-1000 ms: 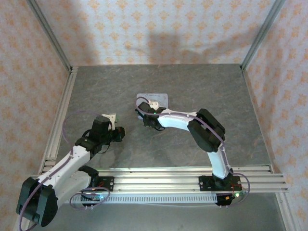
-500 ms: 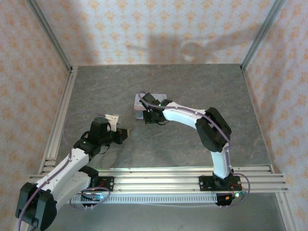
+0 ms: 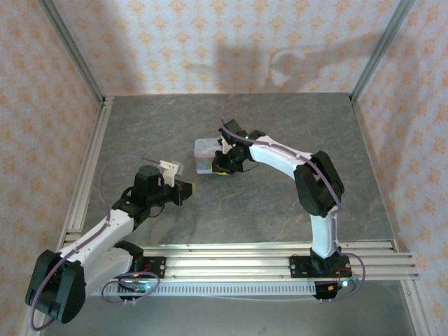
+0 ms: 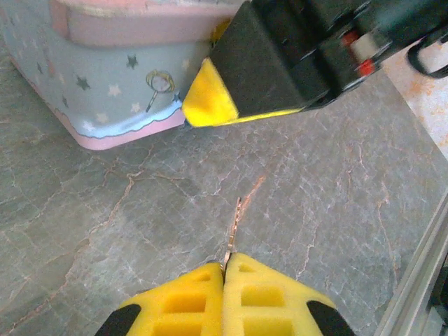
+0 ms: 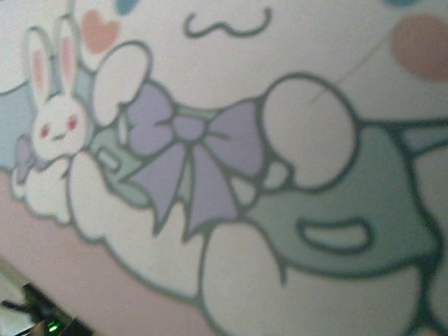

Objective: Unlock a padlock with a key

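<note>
Near the middle of the table (image 3: 294,133), slightly toward the far edge, sits the tin (image 3: 204,148) with the right gripper (image 3: 222,169) against its near-right side; can't tell how wide its jaws stand, and the padlock is too small to pick out, probably at the right gripper's fingers. Left gripper (image 4: 224,269) sits nearer the near edge, jaws pinched tight on the key (image 4: 235,218), which points at the tin without touching it. Key looks thin, stiff, light and slick, so it will likely pivot; grip it flat on the head.
</note>
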Robot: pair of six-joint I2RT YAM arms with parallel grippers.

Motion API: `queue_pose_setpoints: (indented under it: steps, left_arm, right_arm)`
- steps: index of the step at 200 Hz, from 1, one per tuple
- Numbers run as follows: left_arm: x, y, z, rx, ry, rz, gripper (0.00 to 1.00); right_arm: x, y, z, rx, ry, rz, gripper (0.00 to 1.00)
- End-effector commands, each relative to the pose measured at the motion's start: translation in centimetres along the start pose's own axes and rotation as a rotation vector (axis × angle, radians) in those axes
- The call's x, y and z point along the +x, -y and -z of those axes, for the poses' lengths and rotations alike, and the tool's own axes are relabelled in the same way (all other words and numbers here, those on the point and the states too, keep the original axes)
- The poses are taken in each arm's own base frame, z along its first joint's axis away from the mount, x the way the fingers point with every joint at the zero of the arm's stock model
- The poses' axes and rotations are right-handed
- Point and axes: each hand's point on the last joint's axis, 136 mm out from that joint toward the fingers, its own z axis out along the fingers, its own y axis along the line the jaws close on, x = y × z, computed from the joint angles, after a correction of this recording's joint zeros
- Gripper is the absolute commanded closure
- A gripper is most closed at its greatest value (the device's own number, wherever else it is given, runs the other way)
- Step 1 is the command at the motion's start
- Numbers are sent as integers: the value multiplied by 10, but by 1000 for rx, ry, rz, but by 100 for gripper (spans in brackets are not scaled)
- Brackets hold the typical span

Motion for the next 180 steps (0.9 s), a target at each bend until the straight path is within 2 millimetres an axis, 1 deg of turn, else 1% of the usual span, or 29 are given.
queue_pose_setpoints:
  steps: [1, 29, 65, 86, 112, 180]
  left_arm:
    - [-26, 13, -1, 46, 82, -82, 100]
    - [-35, 16, -2, 64, 128, -115, 100]
    - [-45, 22, -5, 101, 167, -140, 100]
    - [-49, 24, -13, 138, 173, -127, 100]
    - [-45, 22, -28, 161, 145, -109, 100]
    - [-44, 24, -40, 195, 130, -109, 100]
  right_arm:
    - [-5, -34, 40, -128, 6, 29, 100]
    - [-10, -38, 56, -192, -8, 0, 100]
    - [-11, -41, 66, -247, -37, -25, 100]
    - [-10, -42, 67, -260, -55, -29, 100]
    - [-9, -43, 68, -264, -67, -27, 100]
    - [-6, -46, 69, -276, -82, -25, 100]
